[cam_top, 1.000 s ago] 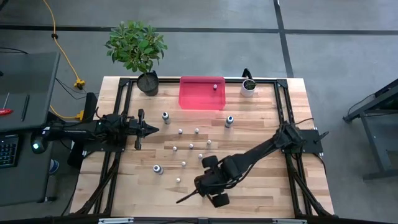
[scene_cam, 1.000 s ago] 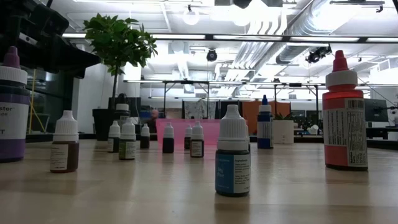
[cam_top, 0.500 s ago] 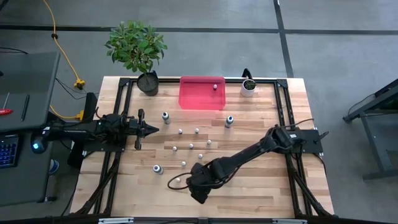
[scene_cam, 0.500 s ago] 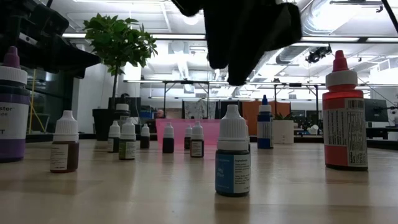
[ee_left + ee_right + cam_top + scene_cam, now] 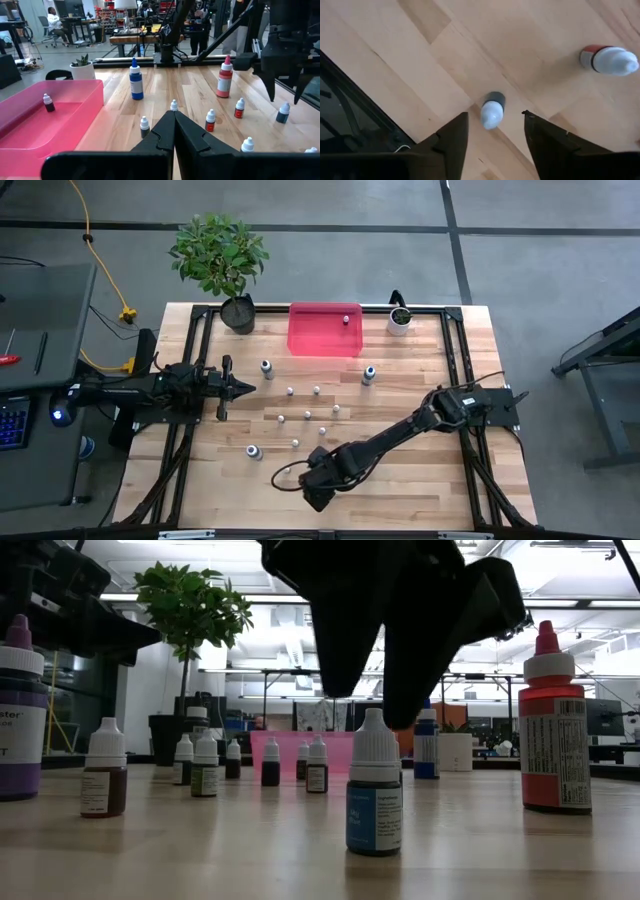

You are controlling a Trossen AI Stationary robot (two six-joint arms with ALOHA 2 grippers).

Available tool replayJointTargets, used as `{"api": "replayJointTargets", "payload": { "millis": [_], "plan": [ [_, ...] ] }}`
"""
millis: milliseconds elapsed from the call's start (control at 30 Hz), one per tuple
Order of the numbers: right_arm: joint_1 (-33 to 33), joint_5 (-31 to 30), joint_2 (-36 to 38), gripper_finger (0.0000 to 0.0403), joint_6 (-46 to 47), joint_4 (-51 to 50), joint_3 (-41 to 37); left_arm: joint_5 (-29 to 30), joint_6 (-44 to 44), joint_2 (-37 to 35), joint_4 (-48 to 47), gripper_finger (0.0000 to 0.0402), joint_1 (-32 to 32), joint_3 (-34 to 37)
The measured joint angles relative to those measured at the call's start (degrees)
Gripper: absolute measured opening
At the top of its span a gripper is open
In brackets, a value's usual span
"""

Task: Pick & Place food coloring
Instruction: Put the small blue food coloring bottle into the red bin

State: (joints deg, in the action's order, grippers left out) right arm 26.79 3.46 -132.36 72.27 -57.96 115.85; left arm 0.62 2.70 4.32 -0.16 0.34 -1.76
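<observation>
Several small food coloring bottles stand upright on the wooden table. My right gripper (image 5: pixel 298 475) points down near the table's front edge, open, over a small blue-labelled bottle (image 5: pixel 492 109) with a white cap. In the low view its fingers (image 5: pixel 345 660) hang on either side just above that bottle's cap (image 5: pixel 373 735) and touch nothing. A taller red bottle (image 5: pixel 553 730) stands close by. One bottle (image 5: pixel 346 319) stands in the pink tray (image 5: pixel 310 340). My left gripper (image 5: pixel 174 117) waits shut and level at the table's left side.
A leafy plant in a dark pot (image 5: pixel 238 313) stands at the far left corner and a small white pot (image 5: pixel 399 320) at the far right. A blue bottle (image 5: pixel 368 374) stands near the tray. More small bottles (image 5: pixel 307 415) dot the table's middle.
My right gripper has come down and toward the table's left, over the small blue-labelled bottle. It has rolled about its own axis, and its fingers have spread wider apart. No bottle has moved.
</observation>
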Motion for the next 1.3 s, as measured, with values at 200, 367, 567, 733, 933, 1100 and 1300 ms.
{"api": "replayJointTargets", "payload": {
  "millis": [200,367,567,733,933,1100,1300],
  "plan": [
    [-0.2,1.6,-0.1,0.0214,1.5,0.7,-0.1,0.0,0.0,0.0,0.0,0.0000,0.0,0.0],
    [-0.2,2.7,-0.1,0.0216,2.3,-1.8,-0.5,0.0,0.0,0.0,0.0,0.0000,0.0,0.0],
    [-0.7,1.5,-0.1,0.0216,2.3,-0.4,-0.5,0.0,0.0,0.0,0.0,0.0000,0.0,0.0],
    [-0.7,1.6,-0.1,0.0216,2.4,-0.2,-0.5,0.0,0.0,0.0,0.0,0.0000,0.0,0.0],
    [-0.7,2.7,-0.8,0.0216,2.5,1.0,-0.5,-0.1,0.0,0.0,0.0,0.0000,0.0,0.0],
    [-0.7,4.5,-2.5,0.0216,2.5,3.5,-0.5,-0.1,0.0,0.0,0.0,0.0000,0.0,0.0],
    [-0.8,4.5,-2.7,0.0216,2.5,3.2,-0.5,-0.1,0.0,0.0,0.0,0.0000,0.0,0.0]
  ]
}}
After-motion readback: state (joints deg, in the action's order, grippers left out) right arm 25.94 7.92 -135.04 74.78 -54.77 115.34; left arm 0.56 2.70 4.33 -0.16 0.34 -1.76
